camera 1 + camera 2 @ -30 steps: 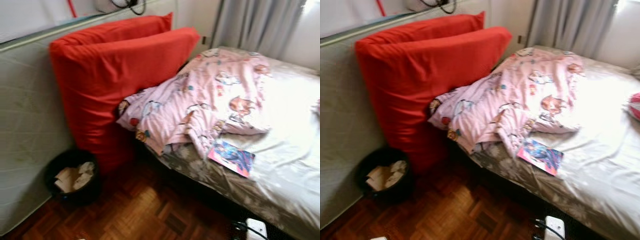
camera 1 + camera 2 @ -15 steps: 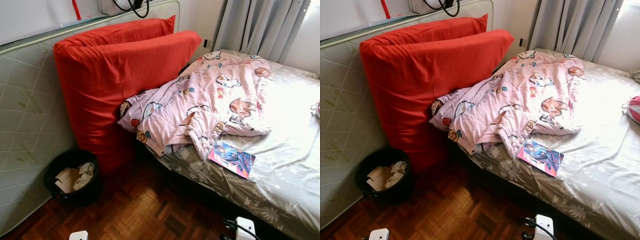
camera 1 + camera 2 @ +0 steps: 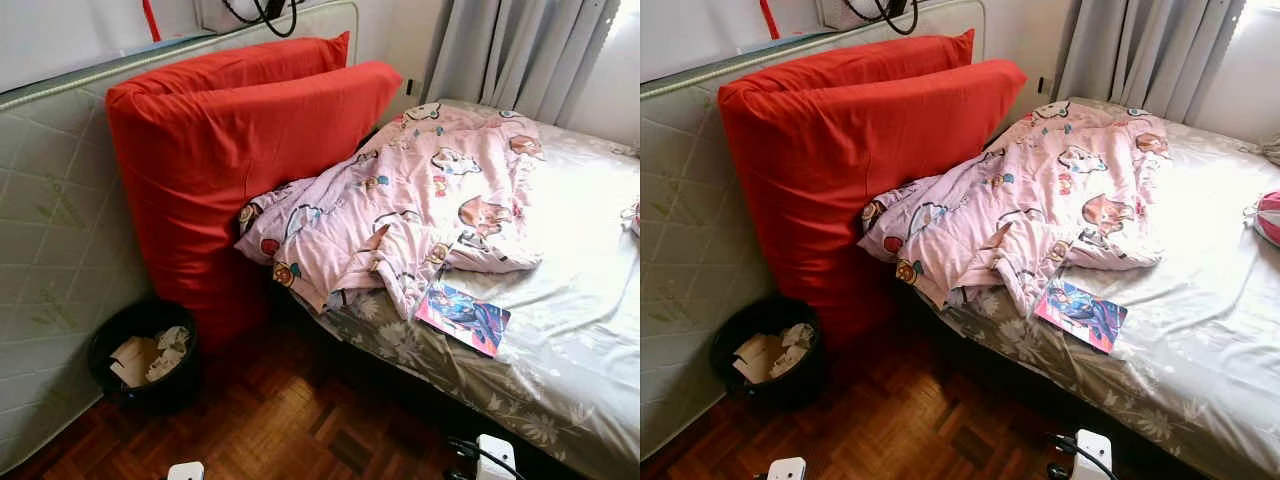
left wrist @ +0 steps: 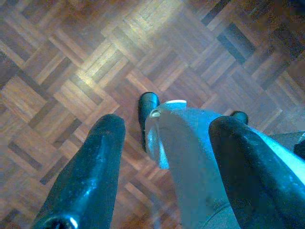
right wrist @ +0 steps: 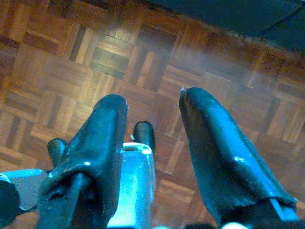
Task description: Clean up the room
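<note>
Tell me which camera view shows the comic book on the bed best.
The right eye view: the comic book lies whole near the bed's edge, beside the pink blanket, close to the frame's middle. The left eye view shows it just as fully, slightly further right. Both wrist views look down at the parquet floor.

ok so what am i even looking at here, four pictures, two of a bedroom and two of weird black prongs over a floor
It is one moment seen by a walking humanoid robot meant to tidy the room. The two bedroom pictures come from its head camera, one per eye, looking down. On the bed lie a crumpled pink blanket and a magazine. A folded red cushion leans against an upright mattress, and a black bin of paper sits on the wood floor. The other two pictures come from cameras on its wrists, looking along each gripper's black fingers. The left gripper and right gripper both point at the floor, fingers apart, holding nothing.
</note>
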`<state>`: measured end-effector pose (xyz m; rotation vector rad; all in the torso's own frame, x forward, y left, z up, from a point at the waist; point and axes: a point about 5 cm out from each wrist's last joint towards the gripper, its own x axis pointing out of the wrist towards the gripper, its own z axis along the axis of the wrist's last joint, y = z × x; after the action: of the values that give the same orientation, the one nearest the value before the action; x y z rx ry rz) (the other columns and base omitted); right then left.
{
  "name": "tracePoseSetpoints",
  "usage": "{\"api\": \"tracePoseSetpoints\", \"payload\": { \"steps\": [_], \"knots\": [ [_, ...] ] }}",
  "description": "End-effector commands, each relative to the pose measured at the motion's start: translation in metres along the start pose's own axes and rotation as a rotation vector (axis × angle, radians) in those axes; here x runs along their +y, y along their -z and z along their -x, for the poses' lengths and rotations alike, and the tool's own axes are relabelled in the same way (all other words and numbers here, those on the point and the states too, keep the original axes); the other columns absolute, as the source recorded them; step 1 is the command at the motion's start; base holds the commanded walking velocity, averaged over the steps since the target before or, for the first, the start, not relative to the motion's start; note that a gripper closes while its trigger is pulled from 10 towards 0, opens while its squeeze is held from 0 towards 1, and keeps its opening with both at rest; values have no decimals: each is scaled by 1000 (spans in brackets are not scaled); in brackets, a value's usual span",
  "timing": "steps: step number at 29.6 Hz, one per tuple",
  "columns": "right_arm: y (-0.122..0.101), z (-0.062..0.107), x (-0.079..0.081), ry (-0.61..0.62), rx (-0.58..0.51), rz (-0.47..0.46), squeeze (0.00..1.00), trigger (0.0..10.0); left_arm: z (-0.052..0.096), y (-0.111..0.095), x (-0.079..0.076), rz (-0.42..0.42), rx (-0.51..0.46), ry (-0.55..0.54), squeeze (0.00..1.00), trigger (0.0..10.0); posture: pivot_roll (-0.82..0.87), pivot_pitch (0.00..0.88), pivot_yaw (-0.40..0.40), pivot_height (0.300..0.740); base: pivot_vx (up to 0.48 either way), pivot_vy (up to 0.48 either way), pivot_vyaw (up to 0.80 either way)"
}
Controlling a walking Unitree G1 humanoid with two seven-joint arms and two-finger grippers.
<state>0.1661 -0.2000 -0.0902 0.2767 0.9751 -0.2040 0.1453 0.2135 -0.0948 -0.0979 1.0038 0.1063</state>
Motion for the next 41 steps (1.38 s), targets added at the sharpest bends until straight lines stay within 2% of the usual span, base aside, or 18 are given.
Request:
{"api": "tracePoseSetpoints", "payload": {
  "steps": [1,6,14,25,33,36,41],
  "knots": [
    [2,1,-3,10,9,-11,0,10000,0,-4,5,-2,-2,-9,0,10000,86,0,-30,740,0,0,-750],
    [1,1,-3,11,2,0,0,10000,1,-5,11,-6,-7,-15,0,10000,90,0,-29,740,0,0,0],
    [1,1,-2,6,-1,-2,0,10000,2,-3,12,-11,-10,-13,0,10000,92,0,-27,740,0,0,0],
    [1,1,-4,11,5,6,0,10000,2,-3,13,-17,-13,-8,0,10000,91,0,-28,740,283,0,0],
    [1,1,-4,13,6,-2,0,10000,6,29,-9,-15,26,19,0,10000,88,0,-27,740,300,0,0],
    [1,1,-4,12,8,-11,0,10000,12,44,-3,-15,48,15,0,10000,89,0,-30,740,307,0,0],
    [2,1,-5,15,14,-7,0,10000,18,52,11,-11,59,0,0,10000,88,0,-30,740,310,0,-605]
  ]
}}
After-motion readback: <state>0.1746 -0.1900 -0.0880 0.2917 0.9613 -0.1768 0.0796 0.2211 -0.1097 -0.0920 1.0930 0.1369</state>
